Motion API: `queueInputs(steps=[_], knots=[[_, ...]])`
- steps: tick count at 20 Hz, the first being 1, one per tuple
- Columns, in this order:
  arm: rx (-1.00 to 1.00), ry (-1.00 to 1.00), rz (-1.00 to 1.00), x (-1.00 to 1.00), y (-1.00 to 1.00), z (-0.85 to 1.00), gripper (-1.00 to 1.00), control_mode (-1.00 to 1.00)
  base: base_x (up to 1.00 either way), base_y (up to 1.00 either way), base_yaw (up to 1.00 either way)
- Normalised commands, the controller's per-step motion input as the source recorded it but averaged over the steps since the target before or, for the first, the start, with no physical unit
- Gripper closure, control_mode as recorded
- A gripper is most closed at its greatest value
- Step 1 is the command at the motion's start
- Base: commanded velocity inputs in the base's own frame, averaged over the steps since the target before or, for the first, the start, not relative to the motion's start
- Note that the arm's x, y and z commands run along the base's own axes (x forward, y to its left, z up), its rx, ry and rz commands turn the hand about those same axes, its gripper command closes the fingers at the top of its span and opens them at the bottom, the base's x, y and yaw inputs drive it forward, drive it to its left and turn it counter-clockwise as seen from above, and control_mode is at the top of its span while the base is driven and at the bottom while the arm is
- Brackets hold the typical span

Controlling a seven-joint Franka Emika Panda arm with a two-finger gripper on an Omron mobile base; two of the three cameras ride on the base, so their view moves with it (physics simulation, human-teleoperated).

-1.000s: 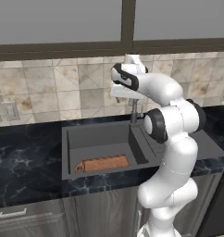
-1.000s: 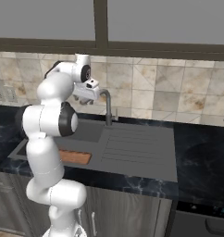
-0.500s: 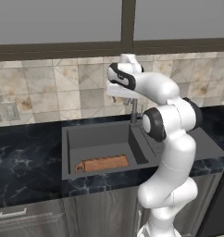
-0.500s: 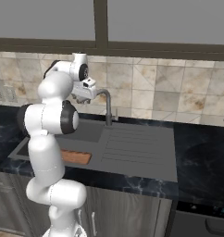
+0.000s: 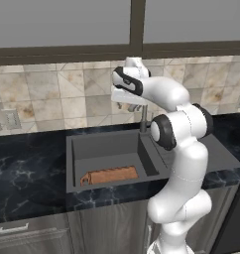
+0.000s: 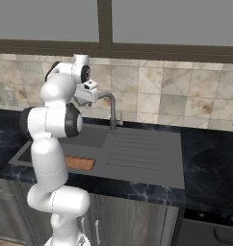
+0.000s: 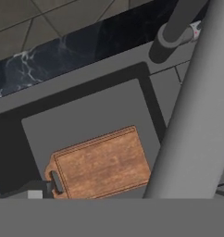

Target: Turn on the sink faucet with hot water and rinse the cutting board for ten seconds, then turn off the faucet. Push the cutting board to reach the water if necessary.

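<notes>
The dark grey sink faucet (image 5: 143, 118) stands at the back edge of the sink (image 5: 92, 149), its bent spout reaching left over the basin. My gripper (image 5: 124, 102) hangs high right at the spout's end (image 6: 97, 96) and looks open: one dark fingertip (image 7: 33, 190) shows far left in the hand view, and the spout (image 7: 197, 106) crosses close on the right. Below, the reddish-brown cutting board (image 7: 102, 164) lies flat on the basin floor near the front wall (image 5: 109, 175), loop handle to the left. No water shows.
The ribbed drainboard (image 6: 142, 153) runs right of the basin, set in the black marble counter (image 5: 28, 173). A tiled wall (image 6: 176, 101) and a window rise behind the faucet. My own arm stands over the basin's right side.
The hand has crept a little leftward along the spout toward its end. The cutting board and faucet have not moved.
</notes>
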Motion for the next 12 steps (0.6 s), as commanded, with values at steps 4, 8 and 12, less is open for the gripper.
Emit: queueInputs(steps=[4, 8, 12], knots=[[0.0, 0.0, 0.0, 0.0, 0.07, 0.02, -1.0, -1.0, 0.0, 0.0, 0.0], [0.0, 0.0, 0.0, 0.0, 0.0, 0.2, -1.0, -1.0, 0.0, 0.0, 0.0], [0.0, 0.0, 0.0, 0.0, 0.0, 0.3, -1.0, -1.0, 0.0, 0.0, 0.0]])
